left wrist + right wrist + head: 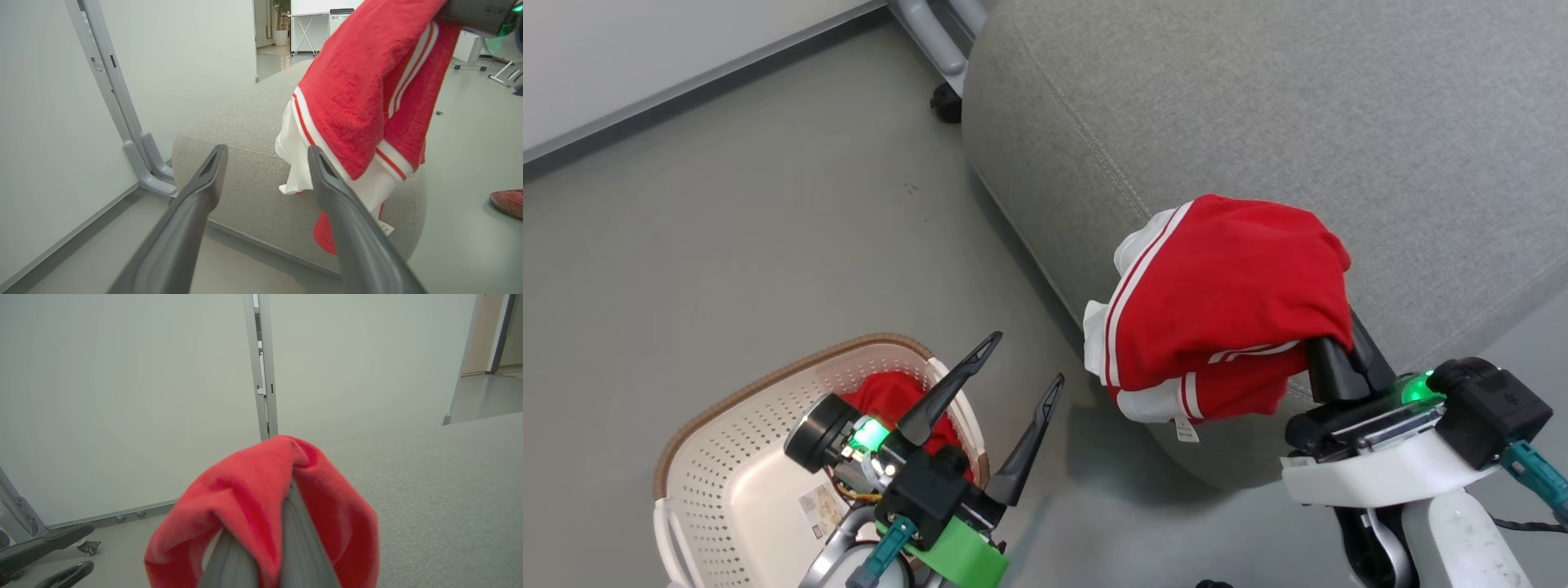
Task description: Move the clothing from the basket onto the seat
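A red garment with white stripes (1225,302) hangs from my right gripper (1343,343), which is shut on it above the near edge of the grey seat (1298,122). The fabric (261,502) drapes over the closed fingers in the right wrist view. It also hangs before the seat (245,163) in the left wrist view, as red cloth (359,90). My left gripper (1025,359) stands open and empty just above the cream basket (735,457). A second red garment (890,400) lies inside the basket, partly hidden by the left wrist.
Grey floor (727,245) lies between basket and seat. A white partition wall (645,57) with grey wheeled feet (943,102) stands behind. A red shoe (508,202) rests on the floor to the right of the seat.
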Controlling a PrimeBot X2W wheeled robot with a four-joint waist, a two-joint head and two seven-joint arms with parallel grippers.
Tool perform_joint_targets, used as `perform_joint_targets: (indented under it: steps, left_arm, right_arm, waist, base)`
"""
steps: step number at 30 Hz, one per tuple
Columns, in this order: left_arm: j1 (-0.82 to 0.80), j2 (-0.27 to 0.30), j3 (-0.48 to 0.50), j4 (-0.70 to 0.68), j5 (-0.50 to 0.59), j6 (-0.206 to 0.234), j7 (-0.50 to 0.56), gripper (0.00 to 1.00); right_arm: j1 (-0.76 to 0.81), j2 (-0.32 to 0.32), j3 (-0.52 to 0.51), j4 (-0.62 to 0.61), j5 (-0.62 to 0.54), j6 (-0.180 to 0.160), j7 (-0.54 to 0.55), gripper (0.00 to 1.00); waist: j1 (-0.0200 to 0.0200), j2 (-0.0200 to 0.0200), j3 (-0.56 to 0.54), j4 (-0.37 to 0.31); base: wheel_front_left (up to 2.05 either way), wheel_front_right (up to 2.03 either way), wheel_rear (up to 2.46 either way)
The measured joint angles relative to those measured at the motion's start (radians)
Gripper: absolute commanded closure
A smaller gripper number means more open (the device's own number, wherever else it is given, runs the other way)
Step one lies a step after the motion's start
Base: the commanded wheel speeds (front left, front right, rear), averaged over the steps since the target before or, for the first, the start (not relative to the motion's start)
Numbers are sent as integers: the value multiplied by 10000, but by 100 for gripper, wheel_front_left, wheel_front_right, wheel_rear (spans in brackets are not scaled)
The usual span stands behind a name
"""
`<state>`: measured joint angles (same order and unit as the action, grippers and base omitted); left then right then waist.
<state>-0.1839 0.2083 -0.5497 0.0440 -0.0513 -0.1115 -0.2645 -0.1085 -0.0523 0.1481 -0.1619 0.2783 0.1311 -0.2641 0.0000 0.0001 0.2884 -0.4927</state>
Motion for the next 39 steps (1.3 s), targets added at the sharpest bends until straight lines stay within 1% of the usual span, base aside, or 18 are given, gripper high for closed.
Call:
perform_joint_targets:
  steps: [3,10,13,16,21,25,29,33,34,39]
  left_arm:
    - [-357,44,-309,125,10,-77,0,0]
    - [-1171,297,-961,345,-90,-128,0,0]
    - [-1554,579,-1097,249,-90,-157,0,0]
    - [-1897,838,-1195,82,-59,-159,0,0]
    - [-2245,1369,-1124,-150,107,-159,75,0]
    - [-2625,1551,-1191,-449,174,-159,184,0]
    - [-2992,1603,-1352,-610,230,-159,224,0]
    - [-3323,1513,-1513,-594,257,-163,198,0]
    - [-3380,1446,-1549,-554,257,-165,169,0]
    - [-3420,1241,-1626,-197,153,-123,81,0]
  right_arm:
    - [174,0,-326,-299,198,0,-2,100]
    - [128,8,-974,-926,265,0,-2,100]
    - [-727,10,-1421,-1120,602,0,0,100]
    - [-1849,10,-1973,-982,782,0,0,100]
    - [-4193,12,-2932,-115,410,0,-2,100]
    - [-5998,-8,-4069,583,165,0,-2,100]
    - [-7106,-598,-4903,1461,-82,0,-4,100]
    - [-7428,-1141,-5400,2915,-573,2,-4,100]
    - [-7425,-1191,-5555,3323,-704,2,-2,100]
    - [-6892,-1074,-6416,5252,-1149,4,-2,100]
  waist:
    - [0,0,263,-287]
    - [0,0,1014,-553]
    - [0,0,1450,-585]
    - [0,0,1936,-582]
    - [1,0,2859,-517]
    - [1,0,3658,-376]
    - [1,0,4379,-78]
    - [2,0,4889,433]
    - [2,0,4991,595]
    - [2,0,5272,1353]
  base:
    - [0,0,0]
    - [4,4,4]
    - [5,5,5]
    - [0,0,0]
    - [0,0,0]
    - [0,0,0]
    - [0,0,0]
    - [0,0,0]
    - [0,0,0]
    - [0,0,0]
